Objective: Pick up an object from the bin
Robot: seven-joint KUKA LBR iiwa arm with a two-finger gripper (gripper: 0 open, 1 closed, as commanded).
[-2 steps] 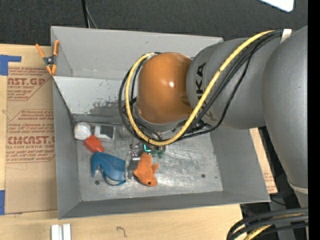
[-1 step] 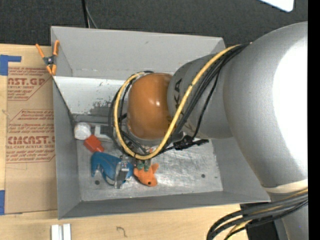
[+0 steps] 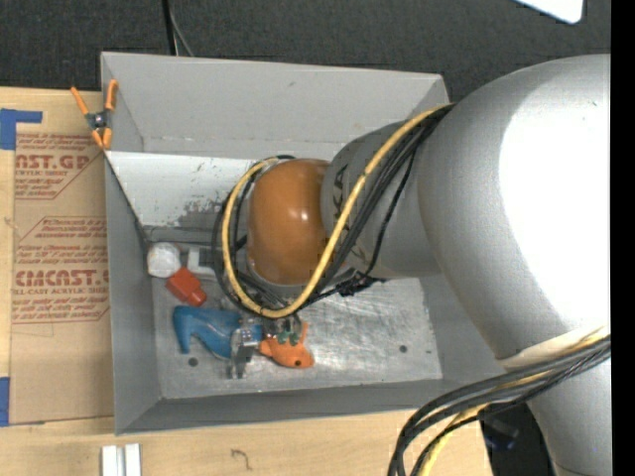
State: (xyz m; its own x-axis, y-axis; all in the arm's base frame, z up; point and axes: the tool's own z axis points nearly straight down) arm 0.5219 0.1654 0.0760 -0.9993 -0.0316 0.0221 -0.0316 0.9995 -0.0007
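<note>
My gripper [image 3: 242,347] is low in the bin's front left part, under the arm's wrist. It is down between a blue plastic thing [image 3: 200,327] on its left and a small orange thing [image 3: 289,352] with dark marks on its right, close against both. Whether either is held I cannot tell. A red-orange piece [image 3: 186,288] lies a little farther back on the left.
A white round cap [image 3: 164,260] sits by the left wall behind the red-orange piece. The arm and its orange cover hang over the middle of the bin. Bare floor shows at the front right.
</note>
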